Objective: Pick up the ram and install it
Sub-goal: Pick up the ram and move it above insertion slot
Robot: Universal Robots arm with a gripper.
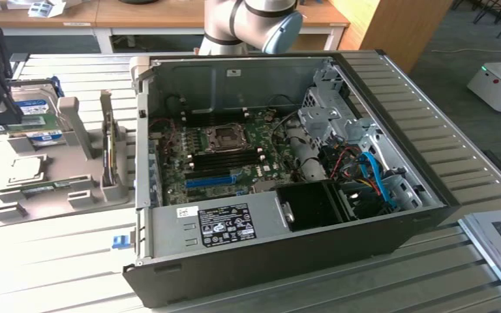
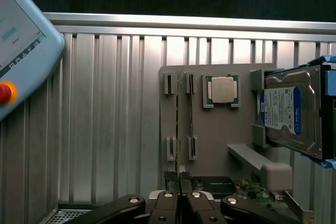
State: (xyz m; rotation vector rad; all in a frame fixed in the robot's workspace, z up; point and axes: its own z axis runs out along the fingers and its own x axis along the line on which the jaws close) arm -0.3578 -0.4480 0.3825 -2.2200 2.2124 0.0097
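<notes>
Your pincer [image 2: 180, 200] is narrowed to a thin gap and clamped on the ram [image 2: 178, 129]. In the wrist view the ram runs edge-on as a slim green-gold line straight out from the fingertips. It lies in line with one pair of clips on the grey holder [image 2: 215, 140]; you cannot tell whether it sits in them or above them. Just beside it a second stick [image 2: 190, 114] stands on edge in the neighbouring clips. Further along the same holder you see a square processor chip [image 2: 222, 89], then the silver hard drive [image 2: 291, 114] with its blue-white label, propped upright. The holder rests on the slatted metal bench [image 2: 105, 103], and a grey pendant [image 2: 21, 51] with a red button lies well apart from it.

Taking the exterior view as a clock face centred on the open computer case [image 1: 233, 78], your pincer and holder sit at 9 o'clock. Inside the case the motherboard [image 1: 224, 156] lies flat, with the blue slot [image 1: 209, 180] toward 8 or 9 o'clock. The arm [image 1: 242, 23] rises at 12 o'clock.
</notes>
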